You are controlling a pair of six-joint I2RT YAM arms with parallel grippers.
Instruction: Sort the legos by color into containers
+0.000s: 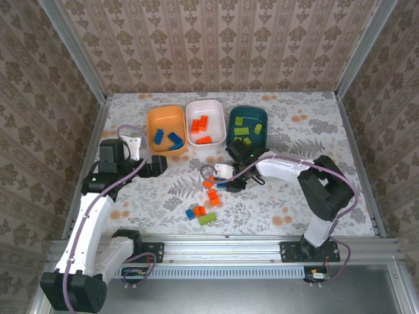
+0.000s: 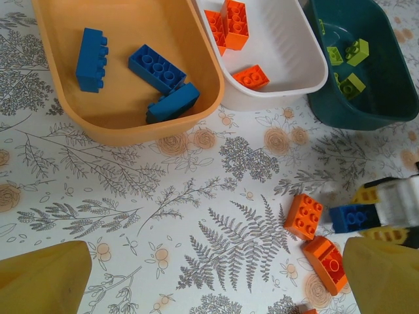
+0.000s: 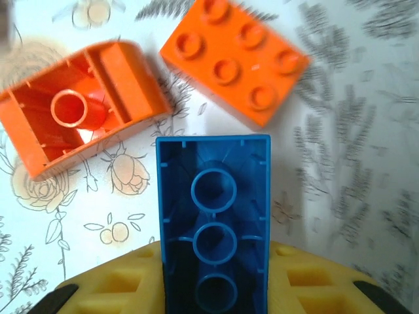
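Between the right gripper's (image 1: pixel 224 183) yellow pads (image 3: pixel 118 288) sits a blue brick (image 3: pixel 213 222), gripped tight with its hollow underside showing. Just past its tip lie a studded orange brick (image 3: pixel 236 65) and an overturned orange brick (image 3: pixel 78 131). The left gripper (image 1: pixel 154 166) stands wide, holding nothing, just short of the orange tub (image 1: pixel 165 129), which has blue bricks in it.

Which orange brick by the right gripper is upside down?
The curved orange brick, left in the right wrist view, hollow side up; the flat orange brick shows studs.
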